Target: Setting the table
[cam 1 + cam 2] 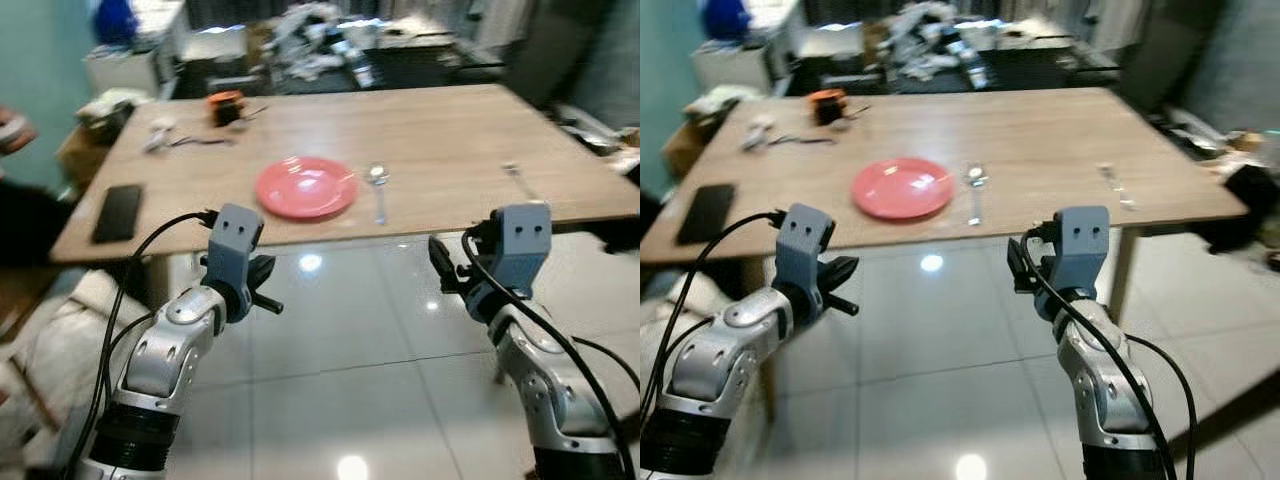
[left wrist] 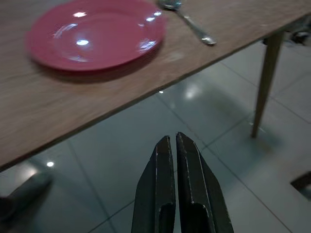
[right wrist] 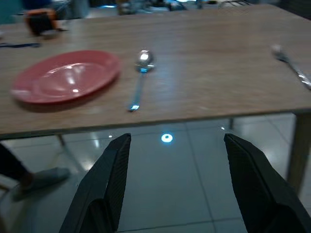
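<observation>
Pink plate (image 1: 306, 187) and spoon (image 1: 378, 185) are set on the worktop (image 1: 440, 140); the far-right fork (image 1: 518, 178) remains. Left end effector (image 2: 177, 160) pinched closed, right end effector (image 3: 177, 160) wide, both empty.

Glossy pale tiled floor (image 1: 350, 330) with light reflections, teal wall (image 1: 40, 90), cluttered dark furniture behind

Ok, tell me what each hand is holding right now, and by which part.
Nothing is held. The left hand is shut on air and the right hand is open; both hang short of the table, plate and spoon.
</observation>
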Motion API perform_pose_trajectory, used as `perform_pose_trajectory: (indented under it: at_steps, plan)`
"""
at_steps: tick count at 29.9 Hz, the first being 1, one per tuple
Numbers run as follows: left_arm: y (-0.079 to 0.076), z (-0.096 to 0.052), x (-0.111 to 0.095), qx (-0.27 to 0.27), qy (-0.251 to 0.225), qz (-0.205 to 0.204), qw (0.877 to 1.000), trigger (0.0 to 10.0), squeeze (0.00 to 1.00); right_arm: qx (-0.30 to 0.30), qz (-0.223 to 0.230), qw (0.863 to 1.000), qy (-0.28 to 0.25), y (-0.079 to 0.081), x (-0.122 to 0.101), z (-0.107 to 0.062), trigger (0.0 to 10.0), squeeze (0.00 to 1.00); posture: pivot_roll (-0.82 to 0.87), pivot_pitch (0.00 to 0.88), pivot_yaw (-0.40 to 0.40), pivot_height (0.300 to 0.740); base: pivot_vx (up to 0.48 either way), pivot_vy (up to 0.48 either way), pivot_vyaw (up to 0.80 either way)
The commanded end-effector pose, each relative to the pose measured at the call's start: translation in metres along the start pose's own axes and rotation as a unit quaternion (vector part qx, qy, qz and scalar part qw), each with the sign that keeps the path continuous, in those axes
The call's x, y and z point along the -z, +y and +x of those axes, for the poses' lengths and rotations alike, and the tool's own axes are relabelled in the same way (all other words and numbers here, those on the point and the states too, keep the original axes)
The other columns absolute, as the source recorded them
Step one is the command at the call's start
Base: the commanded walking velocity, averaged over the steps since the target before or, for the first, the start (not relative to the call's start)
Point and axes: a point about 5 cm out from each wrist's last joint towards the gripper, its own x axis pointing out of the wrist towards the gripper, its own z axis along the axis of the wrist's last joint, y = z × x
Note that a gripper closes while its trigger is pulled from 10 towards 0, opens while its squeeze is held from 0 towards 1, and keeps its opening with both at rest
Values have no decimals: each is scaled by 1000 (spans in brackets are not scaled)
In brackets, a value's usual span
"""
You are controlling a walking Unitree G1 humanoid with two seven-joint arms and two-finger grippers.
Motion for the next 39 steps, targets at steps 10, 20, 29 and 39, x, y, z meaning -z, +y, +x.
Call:
perform_pose_trajectory:
  at_steps: [10, 20, 29, 39]
  plan:
    - [3, -1, 2, -11, -1, -4, 1000, 10000, 0, 0, -2, 1000, -2, 0, 1, 1, 10000, 0, -17, 161, 98, 740, 0, 0, 0]
    - [3, -1, 2, -14, -6, 3, 1000, 10000, 0, 1, 5, 1000, -12, 2, -2, 2, 10000, 0, -17, 156, 100, 740, 0, 0, 0]
    - [5, 1, 1, -28, -11, 2, 1000, 10000, 0, 7, 11, 1000, -22, 1, -5, 4, 10000, 0, -15, 160, 100, 740, 0, 0, 0]
    - [7, 1, 2, -36, -5, 10, 999, 10000, 0, 6, 11, 1000, -22, 3, -5, 4, 10000, 0, -14, 164, 102, 740, 0, -432, 0]
